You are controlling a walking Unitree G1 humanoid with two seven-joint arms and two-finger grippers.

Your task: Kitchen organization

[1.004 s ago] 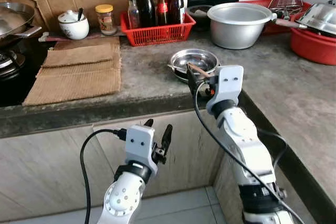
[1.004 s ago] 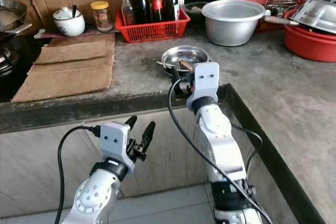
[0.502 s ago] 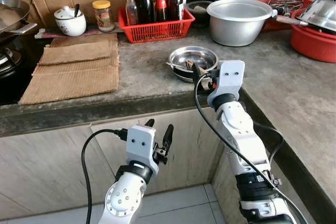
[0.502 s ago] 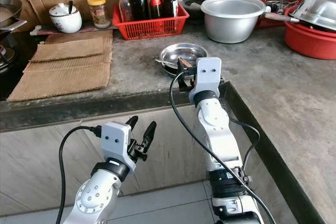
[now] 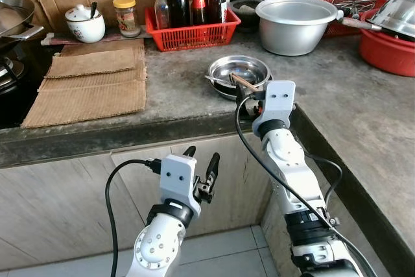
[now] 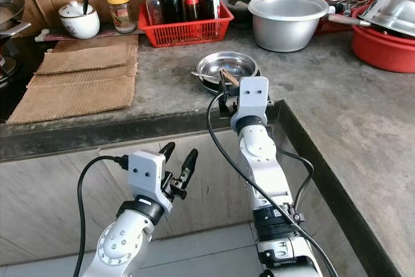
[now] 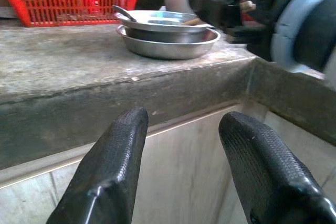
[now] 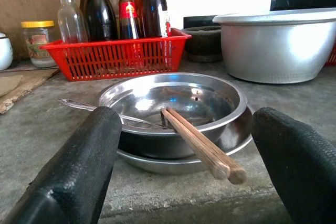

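**Right gripper open at the counter edge, chopsticks between its fingers**

Compared with a second ago, the right gripper [image 5: 245, 97] stands slightly lower at the counter edge, and the whole view has shifted a little, so the camera moved too. Its two black fingers [image 8: 79, 171] are spread wide and hold nothing. A pair of wooden chopsticks [image 8: 199, 148] lies between the fingers without touching either one. The far ends of the chopsticks rest inside the steel bowl [image 5: 238, 71] and the near ends stick out over its rim toward the gripper. The bowl sits in a shallow steel plate [image 8: 173, 161] on the grey counter [image 5: 175, 95], close to the edge. A metal spoon [image 8: 100, 109] also leans over the rim of the bowl.

The left gripper [image 5: 202, 170] hangs slightly above counter height, in front of the cabinet front [image 5: 58, 192], with its fingers apart and empty.

Behind the bowl stand a red basket [image 5: 194, 30] with bottles and a big aluminium pot [image 5: 297, 24]. Folded cardboard [image 5: 91, 82] lies well to the left.
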